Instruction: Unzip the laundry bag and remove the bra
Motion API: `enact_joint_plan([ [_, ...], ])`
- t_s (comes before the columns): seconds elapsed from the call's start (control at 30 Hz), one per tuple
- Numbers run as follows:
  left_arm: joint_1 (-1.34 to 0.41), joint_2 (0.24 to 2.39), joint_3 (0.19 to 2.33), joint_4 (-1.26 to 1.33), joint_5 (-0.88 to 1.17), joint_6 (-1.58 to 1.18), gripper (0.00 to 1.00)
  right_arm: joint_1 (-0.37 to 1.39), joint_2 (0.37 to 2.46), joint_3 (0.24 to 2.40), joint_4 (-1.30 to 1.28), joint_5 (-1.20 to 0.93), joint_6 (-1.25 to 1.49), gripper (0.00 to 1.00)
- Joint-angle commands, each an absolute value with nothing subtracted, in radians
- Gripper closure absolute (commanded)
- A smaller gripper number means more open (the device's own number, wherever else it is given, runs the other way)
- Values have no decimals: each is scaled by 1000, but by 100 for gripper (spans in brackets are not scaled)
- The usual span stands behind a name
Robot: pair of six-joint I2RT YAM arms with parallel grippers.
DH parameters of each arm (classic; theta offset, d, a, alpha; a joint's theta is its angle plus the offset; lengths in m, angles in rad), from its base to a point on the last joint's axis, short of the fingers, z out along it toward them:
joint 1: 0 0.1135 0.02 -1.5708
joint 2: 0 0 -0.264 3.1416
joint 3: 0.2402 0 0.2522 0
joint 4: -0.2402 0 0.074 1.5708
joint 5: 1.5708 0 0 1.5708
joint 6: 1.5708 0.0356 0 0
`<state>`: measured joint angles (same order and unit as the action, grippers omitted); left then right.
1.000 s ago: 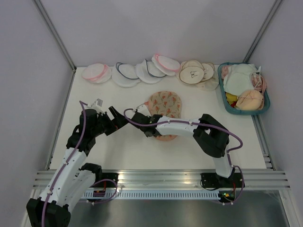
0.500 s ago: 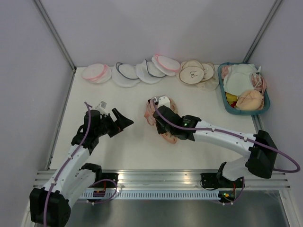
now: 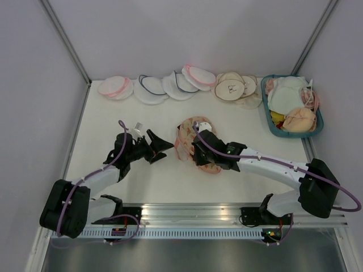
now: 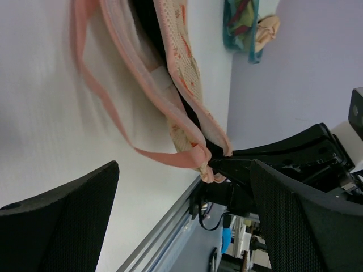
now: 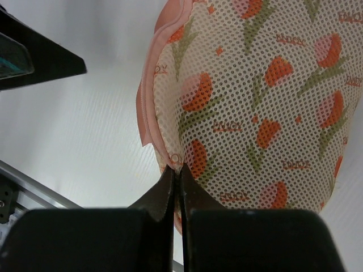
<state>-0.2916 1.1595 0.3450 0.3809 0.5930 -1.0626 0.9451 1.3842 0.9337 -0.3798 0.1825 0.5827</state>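
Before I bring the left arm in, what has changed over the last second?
The right gripper stayed shut on the bag's pink edge while its arm swung out to the right. The bag went from lying flat to bunched up, mouth gaping. The left gripper, open throughout, moved right, toward the bag. The pouches at the back and the basket stayed put.

Cream mesh laundry bag (image 3: 183,137) with orange and green tulip prints, mid table (image 3: 142,116), near edge lifted, zip parted, pink trim hanging loose, black bra (image 4: 145,20) showing inside the opening
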Motion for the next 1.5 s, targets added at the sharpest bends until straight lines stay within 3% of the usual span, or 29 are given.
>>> enact_joint_plan([
  [0.0,-357,1258,327,719,577,-1241,1,928,1332,923,-310,149,617,100],
  [0.17,-460,1414,422,601,520,-1327,2,904,1286,908,-299,170,637,100],
  [0.43,-489,1459,341,767,397,-1442,12,870,1206,854,-235,134,670,100],
  [0.63,-502,1594,449,781,422,-1440,18,865,1180,845,-253,178,673,100],
  [0.83,-500,1643,422,822,428,-1451,21,859,1131,925,-705,749,955,100],
  [0.93,-491,1617,387,831,431,-1453,21,859,1018,878,-851,902,1146,99],
  [1.03,-477,1592,374,827,434,-1445,21,856,916,806,-871,907,1242,91],
  [1.17,-469,1574,396,779,456,-1419,21,850,882,727,-667,748,1105,80],
  [1.27,-468,1580,405,782,471,-1422,21,848,911,723,-594,678,1040,91],
  [1.47,-465,1586,397,790,483,-1425,21,850,968,730,-574,640,1015,92],
])
